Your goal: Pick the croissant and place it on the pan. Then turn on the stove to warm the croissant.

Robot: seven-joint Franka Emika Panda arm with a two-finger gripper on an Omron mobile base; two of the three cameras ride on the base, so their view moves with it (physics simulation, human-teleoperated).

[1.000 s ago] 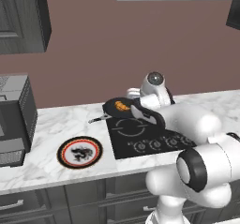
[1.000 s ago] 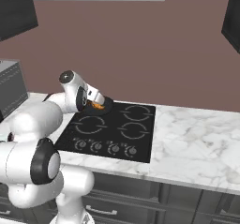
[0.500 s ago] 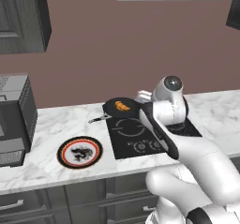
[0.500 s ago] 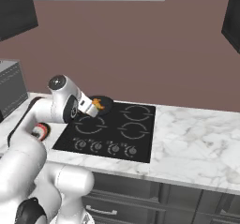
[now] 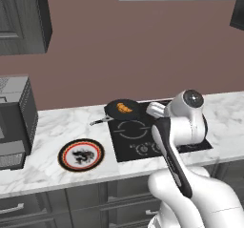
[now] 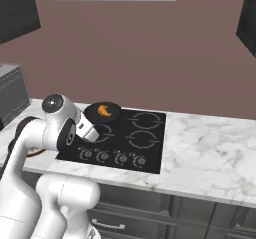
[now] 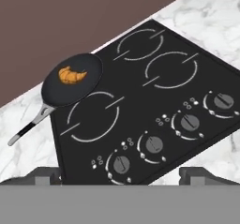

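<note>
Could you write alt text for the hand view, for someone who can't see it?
A small golden croissant lies in a round black pan on the far left burner of a black stove, whose four round knobs run along its near edge. The pan's handle sticks out over the white marble counter, and the claw hangs open above the knobs.

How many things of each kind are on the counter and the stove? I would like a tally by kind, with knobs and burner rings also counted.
croissant: 1
pan: 1
plate: 1
stove: 1
stove knobs: 4
burner rings: 4
grey appliance: 1
Total: 13
</note>
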